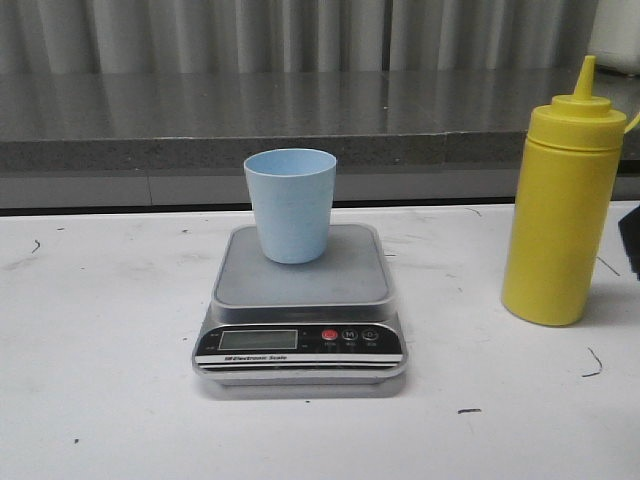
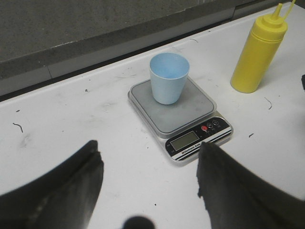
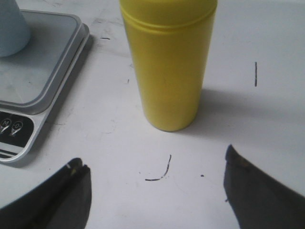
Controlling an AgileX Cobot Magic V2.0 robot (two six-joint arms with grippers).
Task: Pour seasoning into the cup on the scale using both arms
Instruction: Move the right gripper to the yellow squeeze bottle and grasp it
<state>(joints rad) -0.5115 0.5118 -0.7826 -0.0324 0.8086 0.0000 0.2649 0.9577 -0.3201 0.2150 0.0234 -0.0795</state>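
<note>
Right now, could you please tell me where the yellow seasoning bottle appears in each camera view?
Front view: seasoning bottle stands at the right edge, upright on the table.
Left wrist view: it is in the upper right corner, beyond the scale.
Right wrist view: its body fills the centre top, cap cut off.
Shared landmark: the scale, with the blue cup on it.

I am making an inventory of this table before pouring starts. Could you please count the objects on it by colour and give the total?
Yellow: 1, the squeeze bottle, standing upright on the table.
Pale blue: 1, the cup, upright on the scale's platform.
Grey and black: 1, the digital kitchen scale.
Total: 3 objects.
</note>
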